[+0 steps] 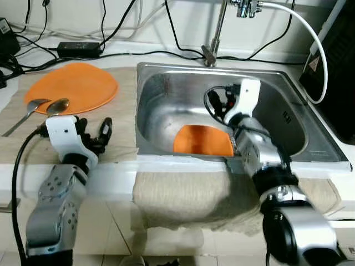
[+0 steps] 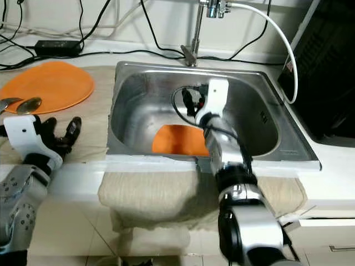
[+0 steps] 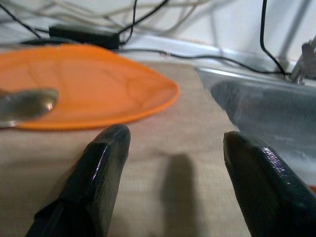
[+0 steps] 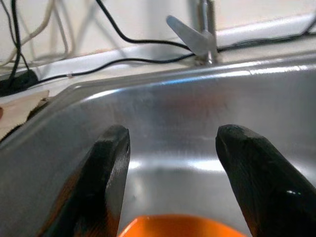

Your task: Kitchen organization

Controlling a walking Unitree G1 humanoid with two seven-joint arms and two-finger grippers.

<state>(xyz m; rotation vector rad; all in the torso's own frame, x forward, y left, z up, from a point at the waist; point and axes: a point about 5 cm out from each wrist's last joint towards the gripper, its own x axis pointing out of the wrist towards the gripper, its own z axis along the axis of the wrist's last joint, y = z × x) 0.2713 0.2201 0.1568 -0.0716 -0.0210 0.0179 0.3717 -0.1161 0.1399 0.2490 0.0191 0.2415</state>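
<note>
An orange plate (image 1: 72,86) lies on the beige mat left of the sink, with two metal spoons (image 1: 47,106) resting at its near edge. My left gripper (image 1: 94,129) hovers open over the mat just in front of that plate, nothing between its fingers (image 3: 106,148). A second orange plate (image 1: 202,141) lies in the steel sink (image 1: 277,119) against the near wall. My right gripper (image 4: 170,134) is over the sink above that plate, open and holding nothing, pointing toward the back wall.
A tap (image 1: 213,50) with a white hose (image 1: 310,39) stands behind the sink. A black power adapter (image 1: 77,49) and several cables run along the back wall. A beige cloth (image 1: 183,194) hangs over the counter front. A dark appliance (image 1: 338,66) stands at the right.
</note>
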